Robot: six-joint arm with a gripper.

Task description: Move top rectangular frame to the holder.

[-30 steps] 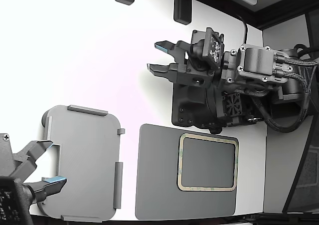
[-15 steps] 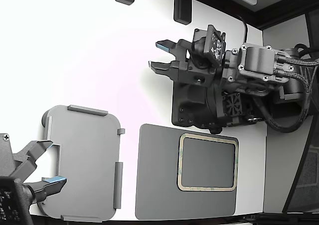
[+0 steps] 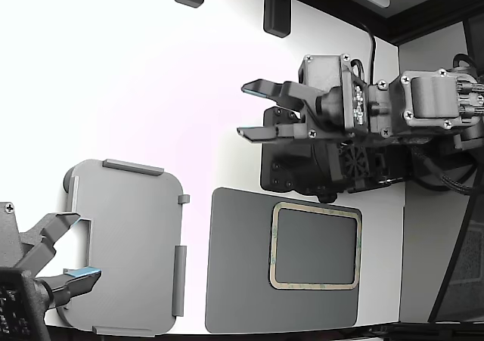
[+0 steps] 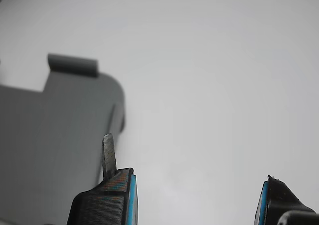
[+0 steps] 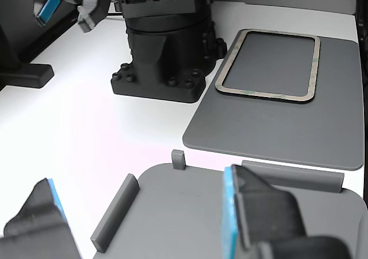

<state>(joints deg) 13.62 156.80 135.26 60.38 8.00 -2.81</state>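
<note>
White table (image 3: 113, 69): your gripper (image 3: 243, 111) just rolled level upper right, jaws apart; top rectangular frame (image 3: 316, 208) lower right still unpicked.

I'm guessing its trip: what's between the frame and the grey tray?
Exterior view: just the dark mat under the frame, then bare white table, then the holder.

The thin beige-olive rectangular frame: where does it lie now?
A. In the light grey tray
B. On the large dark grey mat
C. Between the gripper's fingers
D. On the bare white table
B: the thin beige-olive rectangular frame lies flat on the large dark grey mat, apart from the light grey tray.
</note>
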